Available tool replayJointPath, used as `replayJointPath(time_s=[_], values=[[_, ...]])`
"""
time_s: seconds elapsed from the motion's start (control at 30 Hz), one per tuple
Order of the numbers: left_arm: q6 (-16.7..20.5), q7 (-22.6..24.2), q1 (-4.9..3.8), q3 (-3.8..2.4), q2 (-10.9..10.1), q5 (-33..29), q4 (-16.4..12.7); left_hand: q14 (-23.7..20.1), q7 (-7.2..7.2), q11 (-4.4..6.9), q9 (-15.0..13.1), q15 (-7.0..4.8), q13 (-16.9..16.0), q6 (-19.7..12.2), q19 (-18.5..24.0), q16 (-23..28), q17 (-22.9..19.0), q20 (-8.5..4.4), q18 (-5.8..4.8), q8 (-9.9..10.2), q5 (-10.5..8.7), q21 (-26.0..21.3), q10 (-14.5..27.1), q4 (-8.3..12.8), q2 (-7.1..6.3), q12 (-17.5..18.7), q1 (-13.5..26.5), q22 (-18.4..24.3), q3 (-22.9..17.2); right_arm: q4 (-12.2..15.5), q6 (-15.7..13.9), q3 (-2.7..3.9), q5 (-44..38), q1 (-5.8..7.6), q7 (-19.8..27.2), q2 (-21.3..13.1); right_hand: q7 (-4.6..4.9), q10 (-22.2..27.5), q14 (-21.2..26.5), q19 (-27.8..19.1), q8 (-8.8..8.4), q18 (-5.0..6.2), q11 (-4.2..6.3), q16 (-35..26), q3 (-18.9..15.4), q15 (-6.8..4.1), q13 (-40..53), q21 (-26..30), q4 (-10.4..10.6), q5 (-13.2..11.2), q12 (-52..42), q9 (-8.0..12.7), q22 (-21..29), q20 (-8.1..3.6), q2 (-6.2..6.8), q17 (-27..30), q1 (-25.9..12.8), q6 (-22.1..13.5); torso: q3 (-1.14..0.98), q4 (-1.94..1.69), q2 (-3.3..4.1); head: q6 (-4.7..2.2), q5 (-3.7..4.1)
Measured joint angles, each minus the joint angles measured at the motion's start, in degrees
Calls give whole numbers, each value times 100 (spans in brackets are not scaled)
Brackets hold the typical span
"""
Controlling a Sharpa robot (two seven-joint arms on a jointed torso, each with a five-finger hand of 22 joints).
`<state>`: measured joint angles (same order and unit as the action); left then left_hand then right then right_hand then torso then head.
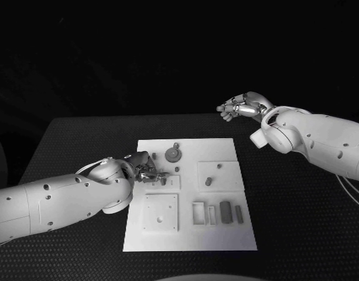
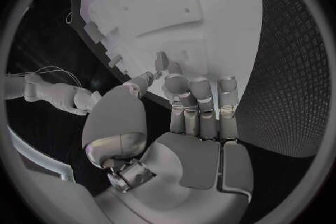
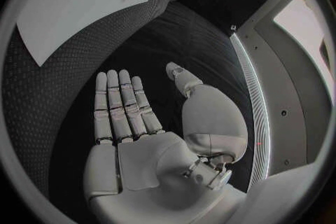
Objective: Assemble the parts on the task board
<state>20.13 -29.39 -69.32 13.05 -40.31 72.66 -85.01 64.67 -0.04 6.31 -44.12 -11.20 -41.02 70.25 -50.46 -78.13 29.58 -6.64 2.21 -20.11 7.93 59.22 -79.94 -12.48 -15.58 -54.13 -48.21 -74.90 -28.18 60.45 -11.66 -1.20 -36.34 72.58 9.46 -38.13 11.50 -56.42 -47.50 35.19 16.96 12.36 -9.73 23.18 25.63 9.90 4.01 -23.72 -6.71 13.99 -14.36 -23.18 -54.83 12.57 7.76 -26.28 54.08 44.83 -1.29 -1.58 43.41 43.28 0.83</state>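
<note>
Left hand (image 1: 142,168) over the left edge of the white task board (image 1: 221,239), fingers curled just above it beside a small grey part (image 1: 163,179); whether they pinch anything cannot be told. Right hand (image 1: 245,106) raised beyond the board's far right corner, open and holding nothing, fingers straight. A grey gear (image 1: 173,154) lies just beside the left hand; oblong grey parts (image 1: 226,212) stand beside empty slots nearer the robot.

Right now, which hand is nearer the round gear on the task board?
Left. The left hand sits over the task board just beside the gear; the right hand hangs off the board, beyond its far corner.
</note>
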Motion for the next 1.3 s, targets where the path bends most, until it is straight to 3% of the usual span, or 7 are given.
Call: replayJointPath(time_s=[0.13,0.3,0.47,0.77,1.23,1.3], values=[[-88,-18,-86,-14,29,-18,36,-19,13,-12,7,19,-10,-131,43,0,-8,18,0,86,0,0,62,-21,27,0,-103,0,80,-7,3,0,0,-2,-1,9,0,0,0,0,0,0,0,0,0,0,0,0,0,0,0,0,0,0,0,0,0,0,-1,1,1,-4,-12],[-209,-34,-142,-123,96,-97,82,-44,24,-36,29,11,-21,-158,42,0,-10,19,-1,101,0,0,89,-48,35,0,-156,0,113,-13,11,0,0,-4,-3,24,0,0,0,0,0,0,0,0,0,0,0,0,0,0,0,0,0,0,0,-5,0,0,-2,1,1,3,-20],[-396,-74,-160,-124,141,-149,83,-94,106,-89,137,47,-54,-385,93,0,-13,30,-1,280,0,0,176,-29,72,0,-348,-4,224,-20,19,0,0,-11,-4,29,-1,0,0,0,0,0,0,0,0,0,0,0,0,0,0,0,1,0,0,-5,0,0,-3,1,1,26,1],[-757,-145,-186,-126,193,-205,144,-103,144,-129,208,57,-74,-444,92,-41,-12,30,-1,320,33,0,216,56,174,0,-529,-4,309,-27,30,0,0,-17,-9,39,-1,0,0,0,0,0,0,0,0,0,0,0,0,0,0,4,-4,0,0,-4,0,1,-2,0,1,65,-6],[-1072,-233,-194,-128,290,-192,223,-182,186,-181,296,98,-73,-554,144,-41,-12,40,-1,418,33,0,307,-86,175,1,-529,-2,451,-30,40,0,0,-24,-13,46,-5,0,1,0,0,-1,0,-21,0,1,0,0,0,0,0,4,-9,0,0,-9,0,5,0,-5,2,52,-15],[-1079,-233,-194,-128,296,-192,228,-183,182,-181,307,99,-79,-557,144,-41,-12,40,-1,418,33,0,307,-86,241,0,-595,-2,451,-30,41,0,0,-25,-14,49,-5,0,15,0,0,0,0,-21,0,15,0,0,0,0,0,4,-9,0,0,-9,0,5,1,-6,2,32,-3]])
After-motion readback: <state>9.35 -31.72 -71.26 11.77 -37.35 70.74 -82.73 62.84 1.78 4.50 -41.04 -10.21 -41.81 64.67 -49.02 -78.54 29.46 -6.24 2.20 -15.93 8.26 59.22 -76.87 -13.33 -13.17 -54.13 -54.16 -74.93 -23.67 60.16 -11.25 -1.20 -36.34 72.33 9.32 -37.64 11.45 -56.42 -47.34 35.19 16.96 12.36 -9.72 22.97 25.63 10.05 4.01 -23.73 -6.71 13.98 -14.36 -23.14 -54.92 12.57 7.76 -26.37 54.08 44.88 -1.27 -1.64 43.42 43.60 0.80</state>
